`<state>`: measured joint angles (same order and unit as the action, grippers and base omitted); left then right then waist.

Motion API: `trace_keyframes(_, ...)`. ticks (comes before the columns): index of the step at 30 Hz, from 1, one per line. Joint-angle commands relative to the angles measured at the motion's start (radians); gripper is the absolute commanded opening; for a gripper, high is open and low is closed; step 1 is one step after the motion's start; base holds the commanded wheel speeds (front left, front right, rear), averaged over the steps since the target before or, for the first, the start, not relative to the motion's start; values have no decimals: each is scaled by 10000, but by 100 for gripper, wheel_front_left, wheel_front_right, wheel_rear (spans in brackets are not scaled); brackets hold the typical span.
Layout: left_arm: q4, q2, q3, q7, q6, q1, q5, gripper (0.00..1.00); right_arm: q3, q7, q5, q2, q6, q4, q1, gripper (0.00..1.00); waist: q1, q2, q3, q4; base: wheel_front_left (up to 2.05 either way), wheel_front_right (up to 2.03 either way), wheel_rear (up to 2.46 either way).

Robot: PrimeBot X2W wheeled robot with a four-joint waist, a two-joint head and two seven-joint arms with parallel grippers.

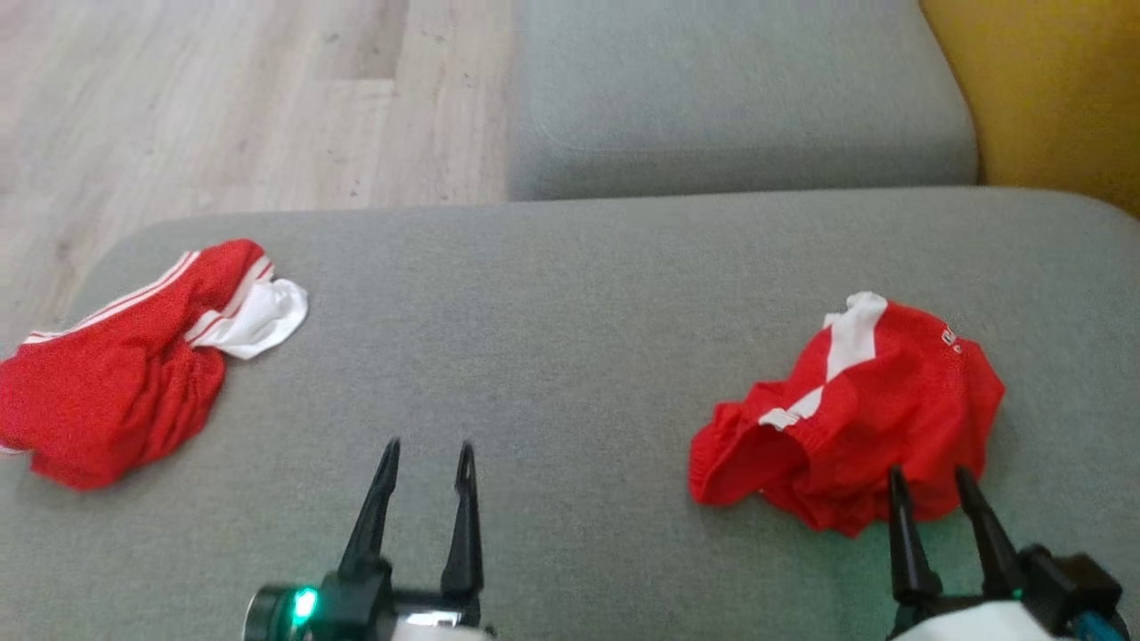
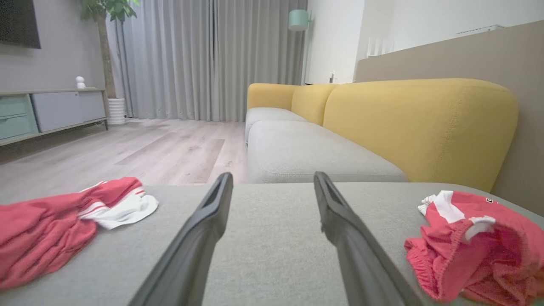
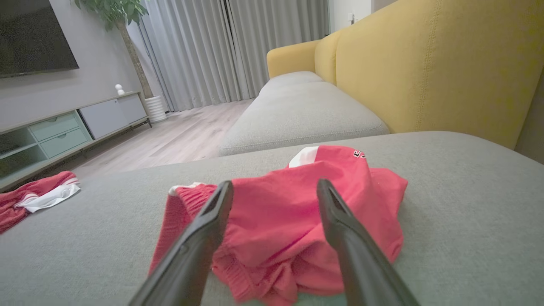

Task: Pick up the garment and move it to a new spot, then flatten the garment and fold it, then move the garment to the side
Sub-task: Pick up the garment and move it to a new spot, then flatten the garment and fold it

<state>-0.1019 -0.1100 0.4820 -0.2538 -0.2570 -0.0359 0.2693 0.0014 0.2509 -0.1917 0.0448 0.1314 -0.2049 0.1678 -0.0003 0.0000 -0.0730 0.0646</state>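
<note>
Two crumpled red garments lie on the grey sofa seat (image 1: 570,294). One with white stripes (image 1: 116,374) (image 2: 63,216) (image 3: 29,197) sits at the far left. The other, red with a white panel (image 1: 855,409) (image 2: 471,242) (image 3: 297,212), lies at the right. My left gripper (image 1: 427,454) (image 2: 272,180) is open over bare cushion between them, holding nothing. My right gripper (image 1: 926,481) (image 3: 274,187) is open at the near edge of the right garment, its fingertips overlapping the cloth; whether they touch it I cannot tell.
A second grey seat cushion (image 1: 739,98) lies beyond, with a yellow backrest (image 1: 1051,98) to the right. Wooden floor (image 1: 223,107) drops off past the far left edge. A TV cabinet (image 2: 51,110) and curtains (image 2: 212,59) stand across the room.
</note>
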Motion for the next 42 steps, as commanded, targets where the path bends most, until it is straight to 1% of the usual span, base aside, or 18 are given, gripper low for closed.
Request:
trace_keyframes(1,668,-11,-574,-79,57,-77,-396,100,209,109,107,55,-7,270,-125,100,3,0,-200,174,0,0,0)
trace_keyframes(6,678,-9,-788,-79,261,-750,-902,100,242,109,142,55,-7,339,8,100,3,0,-246,152,0,0,0)
trace_keyframes(13,529,145,-1179,-79,510,-1054,-1323,100,264,109,165,55,-7,426,33,100,3,0,-220,145,0,0,0)
trace_keyframes(25,302,418,-1508,-80,849,-1157,-1534,100,391,109,141,55,-7,402,33,100,3,0,-254,191,0,0,0)
trace_keyframes(31,170,504,-1493,-80,1079,-1105,-1490,100,373,109,183,55,-7,409,-22,100,3,0,-217,190,0,0,0)
trace_keyframes(35,-114,558,-1247,-80,1536,-908,-1062,100,356,109,193,55,-7,468,-45,100,3,0,-92,150,0,0,0)
trace_keyframes(37,-259,580,-1073,-80,1824,-708,-557,100,385,109,210,55,-7,491,-68,100,3,0,2,111,0,0,0)
trace_keyframes(39,-337,590,-661,-80,2201,-425,314,100,435,109,233,55,-7,519,-121,100,3,0,114,49,0,0,0)
trace_keyframes(42,-580,593,262,-58,2714,96,2076,100,496,109,264,55,-7,576,-198,100,3,0,311,-90,0,0,0)
